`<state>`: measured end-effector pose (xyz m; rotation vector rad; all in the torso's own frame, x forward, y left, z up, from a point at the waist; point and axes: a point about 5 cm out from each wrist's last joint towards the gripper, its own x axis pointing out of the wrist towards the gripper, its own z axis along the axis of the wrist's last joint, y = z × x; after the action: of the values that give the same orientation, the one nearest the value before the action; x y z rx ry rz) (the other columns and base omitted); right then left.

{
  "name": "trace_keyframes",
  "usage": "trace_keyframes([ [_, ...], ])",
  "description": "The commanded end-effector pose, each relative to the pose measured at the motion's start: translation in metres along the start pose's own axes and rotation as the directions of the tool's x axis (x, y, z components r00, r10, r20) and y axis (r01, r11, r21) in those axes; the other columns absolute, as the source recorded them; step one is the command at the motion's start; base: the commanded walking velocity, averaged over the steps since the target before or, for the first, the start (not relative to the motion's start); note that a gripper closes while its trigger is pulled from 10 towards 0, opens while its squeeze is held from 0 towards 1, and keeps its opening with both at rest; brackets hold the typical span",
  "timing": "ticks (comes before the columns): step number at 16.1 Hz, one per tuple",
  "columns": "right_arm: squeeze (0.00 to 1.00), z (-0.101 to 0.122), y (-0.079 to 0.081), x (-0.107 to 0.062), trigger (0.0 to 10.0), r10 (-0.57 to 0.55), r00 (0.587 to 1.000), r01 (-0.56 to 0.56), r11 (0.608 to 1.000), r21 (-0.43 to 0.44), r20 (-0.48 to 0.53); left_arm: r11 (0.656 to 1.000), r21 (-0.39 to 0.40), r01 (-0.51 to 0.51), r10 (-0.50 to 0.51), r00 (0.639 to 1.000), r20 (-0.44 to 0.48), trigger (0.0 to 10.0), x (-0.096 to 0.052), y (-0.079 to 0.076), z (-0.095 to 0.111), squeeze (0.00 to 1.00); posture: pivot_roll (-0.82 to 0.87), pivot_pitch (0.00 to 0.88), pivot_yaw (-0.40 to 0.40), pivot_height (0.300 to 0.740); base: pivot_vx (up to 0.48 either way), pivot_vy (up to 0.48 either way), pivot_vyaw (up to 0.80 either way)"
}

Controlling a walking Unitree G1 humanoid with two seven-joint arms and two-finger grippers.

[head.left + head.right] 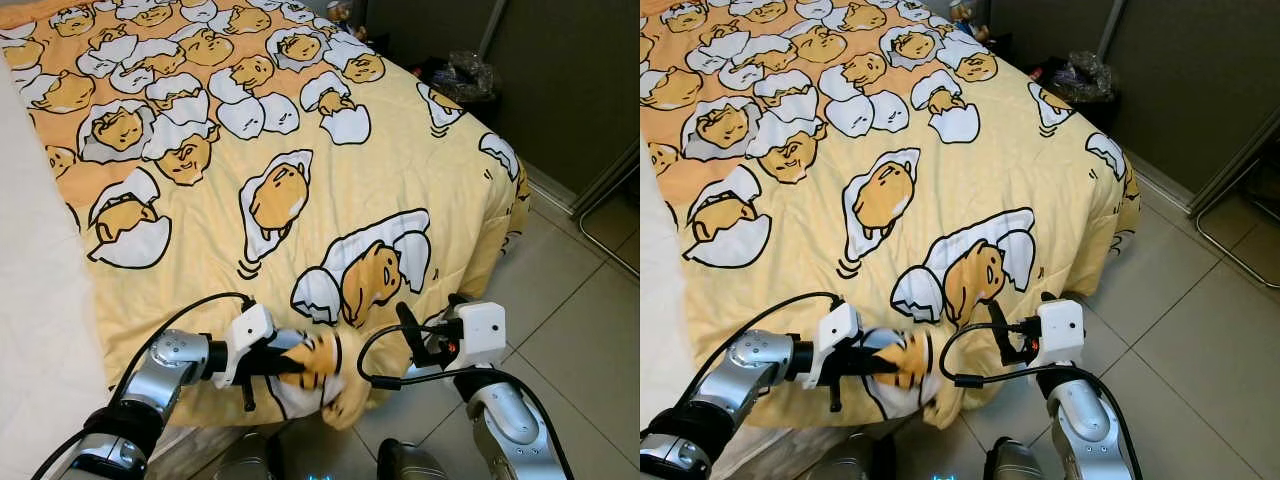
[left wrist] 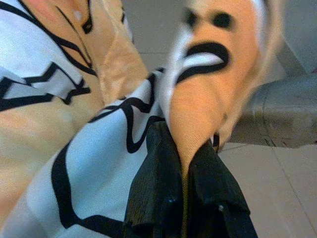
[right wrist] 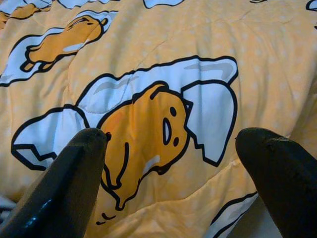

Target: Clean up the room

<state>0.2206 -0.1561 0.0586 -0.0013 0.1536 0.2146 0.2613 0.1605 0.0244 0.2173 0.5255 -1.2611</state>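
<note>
- The left gripper (image 1: pixel 300 366), at 6 o'clock in the head view, has its fingers (image 2: pixel 158 198) pinching the hanging edge of the yellow blanket (image 1: pixel 300 170).
- The right gripper (image 1: pixel 415 335), at 5 o'clock, faces the blanket's corner with fingers (image 3: pixel 74 183) spread apart.
- The blanket, printed with egg-yolk cartoon characters, covers the bed and drapes toward the tiled floor (image 1: pixel 580 330).

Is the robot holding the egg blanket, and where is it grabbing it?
Yes. The left gripper is shut on the blanket, pinching a fold at its near corner hanging off the bed. The right gripper is open, holding nothing.
</note>
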Motion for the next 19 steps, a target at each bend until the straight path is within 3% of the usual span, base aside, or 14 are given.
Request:
trace_keyframes([
  [1,0.00,-0.0029,0.0002,-0.0027,10.0,-0.005,1.000,0.005,1.000,0.007,-0.007,1.000,-0.002,0.023,-0.023,1.000,-0.014,0.0,-0.0001,-0.0040,-0.0035,0.00,-0.08,0.155,0.044,0.740,0.000,0.000,0.00],
  [3,0.00,-0.0030,0.0003,-0.0027,10.0,-0.005,1.000,0.005,1.000,0.007,-0.008,1.000,0.004,0.024,-0.024,1.000,-0.014,0.0,-0.0008,-0.0042,-0.0036,0.00,-0.08,0.156,0.044,0.740,0.000,0.000,0.00],
  [12,0.00,-0.0037,0.0005,-0.0025,10.0,0.002,1.000,-0.002,1.000,0.008,-0.012,0.999,0.026,0.041,-0.040,0.999,-0.022,0.0,-0.0043,-0.0066,-0.0064,0.00,-0.08,0.164,0.041,0.740,0.000,-0.480,0.00],
  [19,0.00,-0.0035,-0.0003,-0.0030,10.0,0.002,1.000,-0.002,1.000,0.004,-0.015,1.000,0.020,-0.015,0.016,0.999,-0.030,0.0,-0.0041,-0.0022,-0.0077,0.00,-0.08,0.166,0.040,0.740,0.000,0.000,0.00],
])
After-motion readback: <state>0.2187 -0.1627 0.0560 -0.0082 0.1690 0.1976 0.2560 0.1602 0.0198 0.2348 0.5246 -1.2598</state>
